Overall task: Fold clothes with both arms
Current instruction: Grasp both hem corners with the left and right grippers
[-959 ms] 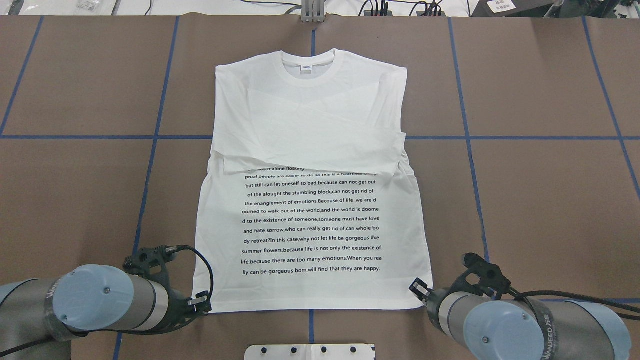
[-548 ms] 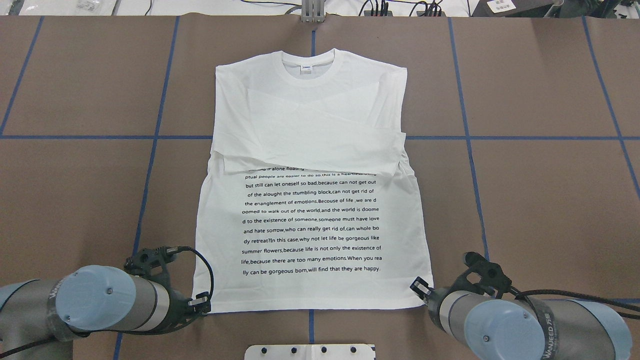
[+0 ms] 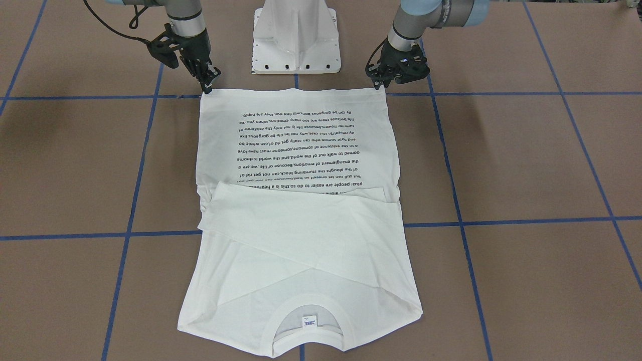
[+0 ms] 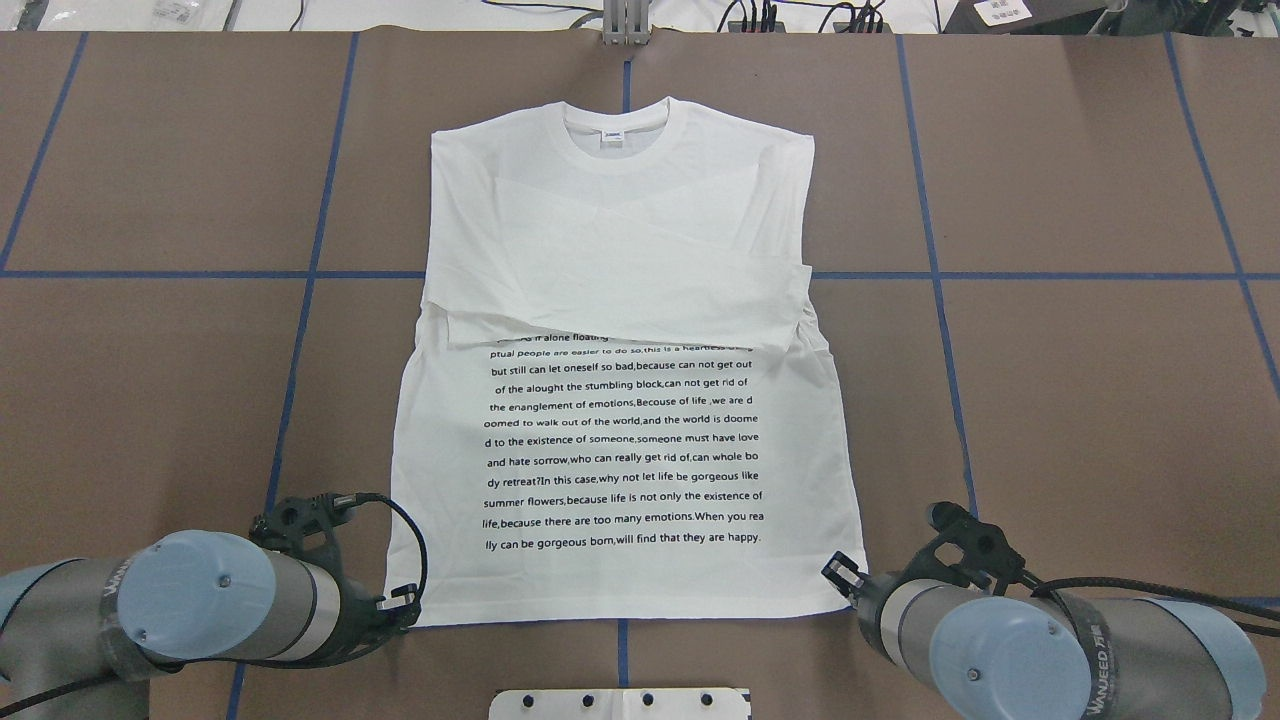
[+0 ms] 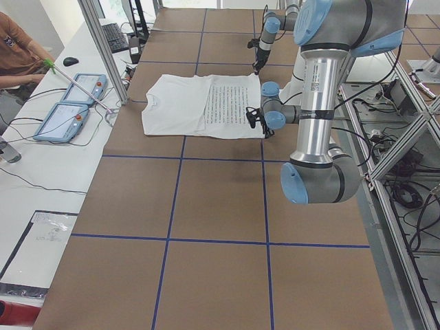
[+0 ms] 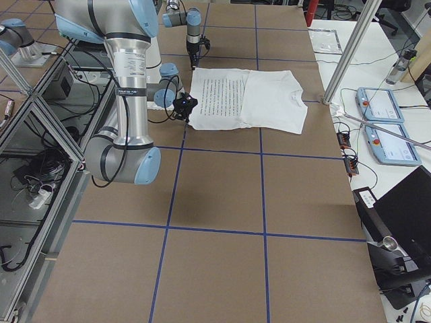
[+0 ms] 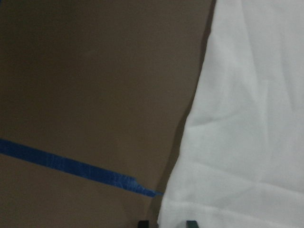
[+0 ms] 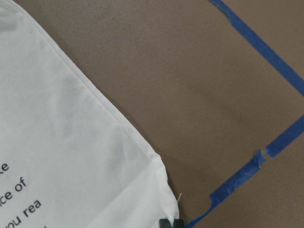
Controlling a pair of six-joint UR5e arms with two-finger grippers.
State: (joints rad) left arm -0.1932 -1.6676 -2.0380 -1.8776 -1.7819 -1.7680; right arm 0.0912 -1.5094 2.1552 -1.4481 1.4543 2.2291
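The white long-sleeved T-shirt [image 4: 620,300] lies flat on the brown table, printed text up, collar at the far side, both sleeves folded across the chest. My left gripper [image 4: 400,608] sits at the hem's left corner; in the left wrist view its fingertips [image 7: 142,223] stand a little apart with the hem of the shirt [image 7: 247,118] between them. My right gripper [image 4: 838,578] is at the hem's right corner; in the right wrist view its tips [image 8: 170,223] are pressed together on the corner of the shirt [image 8: 71,142]. The front view shows the left gripper [image 3: 382,84] and the right gripper [image 3: 208,86] touching the hem of the shirt [image 3: 301,150].
The white metal pedestal base [image 3: 296,35] stands between the arms, just behind the hem. Blue tape lines [image 4: 300,275] cross the table. Operator consoles [image 5: 69,103] and a seated person [image 5: 17,48] are beyond the far edge. Cables [image 4: 760,15] lie along that edge.
Both arms have shifted very slightly at the hem corners; the left one eased a little lower. The shirt has not moved.
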